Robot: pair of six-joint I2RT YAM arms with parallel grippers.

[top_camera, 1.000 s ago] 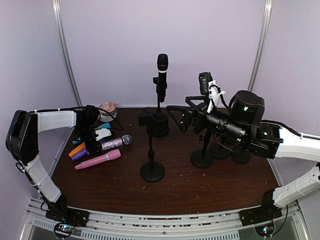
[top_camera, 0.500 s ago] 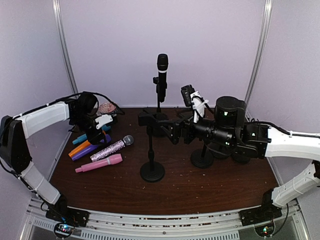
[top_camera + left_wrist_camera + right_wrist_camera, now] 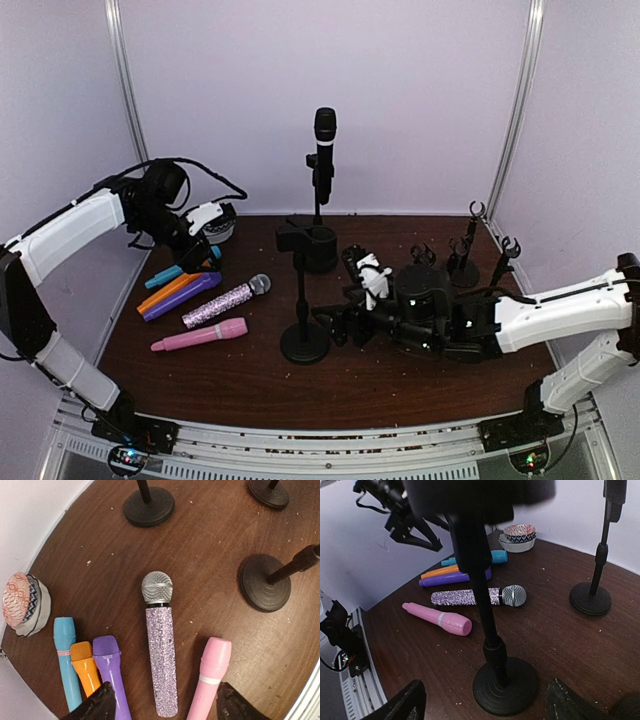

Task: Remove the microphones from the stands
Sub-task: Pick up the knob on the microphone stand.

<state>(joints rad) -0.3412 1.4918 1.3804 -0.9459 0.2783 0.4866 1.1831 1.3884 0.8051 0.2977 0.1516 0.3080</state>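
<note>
So the mic point(image 3: 325, 140) is plain black with a round mesh head and a thin pale ring just under it. It sits bolt upright, head up, long axis vertical, clipped into the back stand point(image 3: 318, 205), which is right behind the empty stand point(image 3: 303, 300). Neither gripper is touching it. The empty stand is a skinny black pole on a flat round base with a chunky black clip on top. The right gripper point(image 3: 487, 702) is well above that base, on its right side, jaws spread wide with nothing in them; its wrist cam shows the base sitting between the two fingers. The left gripper point(image 3: 167, 705) is well off to the left of the empty stand, also spread open and holding nothing. It hangs over a row of loose mics lying flat on the dark brown wood table point(image 3: 400, 390). There's a glitter mic point(image 3: 161, 650) with a sparkly lavender body and a silver mesh head aimed toward the empty stand. A smooth pink mic point(image 3: 210, 680) lies nearest the front edge, and purple point(image 3: 111, 675), orange point(image 3: 85, 667) and teal point(image 3: 65, 655) ones are further left. Some patterned stacked bowls point(image 3: 25, 602) are back-left of the empty stand, and a few small stands point(image 3: 470, 240) are back-right of it.
</note>
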